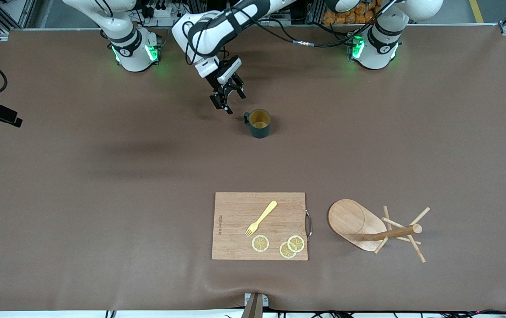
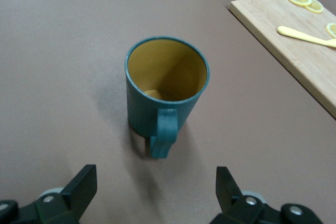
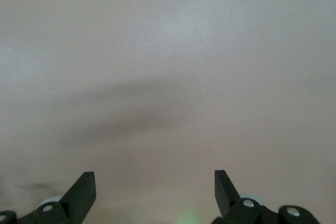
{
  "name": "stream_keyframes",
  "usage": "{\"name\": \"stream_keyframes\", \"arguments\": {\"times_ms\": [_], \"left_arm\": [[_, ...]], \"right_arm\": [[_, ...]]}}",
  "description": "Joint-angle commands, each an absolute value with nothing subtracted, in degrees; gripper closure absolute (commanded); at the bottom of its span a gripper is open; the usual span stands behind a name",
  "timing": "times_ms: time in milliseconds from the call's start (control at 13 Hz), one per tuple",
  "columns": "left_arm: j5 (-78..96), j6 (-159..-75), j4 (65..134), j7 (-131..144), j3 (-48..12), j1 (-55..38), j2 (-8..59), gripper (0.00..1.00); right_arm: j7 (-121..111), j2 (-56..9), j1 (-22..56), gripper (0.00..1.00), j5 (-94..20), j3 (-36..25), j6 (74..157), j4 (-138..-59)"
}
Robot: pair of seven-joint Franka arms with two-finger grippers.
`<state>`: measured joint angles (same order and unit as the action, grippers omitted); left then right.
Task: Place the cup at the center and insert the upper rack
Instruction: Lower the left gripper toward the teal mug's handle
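Note:
The cup (image 1: pixel 259 123), a dark teal mug with a tan inside, stands upright on the brown table, nearer the robots' bases than the board. Its loop handle (image 2: pixel 164 135) points at my left gripper (image 1: pixel 234 102), which hangs open just beside it, touching nothing. In the left wrist view the cup (image 2: pixel 167 87) sits ahead of the open left gripper (image 2: pixel 156 174). The upper rack (image 1: pixel 368 227), a wooden mug tree, lies on its side near the front camera, toward the left arm's end. My right gripper (image 3: pixel 155 179) is open over bare table.
A wooden cutting board (image 1: pixel 259 225) lies beside the rack, nearer the front camera than the cup. It carries a yellow fork (image 1: pixel 262 217) and three lemon slices (image 1: pixel 260 243). The board (image 2: pixel 294 40) also shows in the left wrist view.

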<state>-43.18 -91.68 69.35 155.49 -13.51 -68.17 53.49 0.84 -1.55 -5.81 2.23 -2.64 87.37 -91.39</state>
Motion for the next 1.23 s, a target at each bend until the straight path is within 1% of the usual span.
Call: {"name": "stream_keyframes", "arguments": {"times_ms": [0,231,617,1156], "left_arm": [[-43.86,-91.5,66.8,158.73,-12.92,-68.82,56.16,0.0],[-42.46,-90.62,67.41,158.73,-12.75,-68.56,56.25,0.0],[-40.26,-90.97,67.5,158.73,-10.03,-68.12,57.48,0.0],[-38.58,-91.76,67.41,159.7,-9.84,-67.41,58.97,0.0]], "right_arm": [[0.44,-0.79,-6.94,0.0,1.67,-1.76,86.84,-91.49],[0.44,-0.7,-7.12,0.0,1.67,-1.76,86.84,-91.49],[0.44,-0.79,-7.12,0.0,1.67,-1.85,86.84,-91.49],[0.7,-0.79,-6.86,0.0,0.09,-1.67,86.84,-91.5]]}}
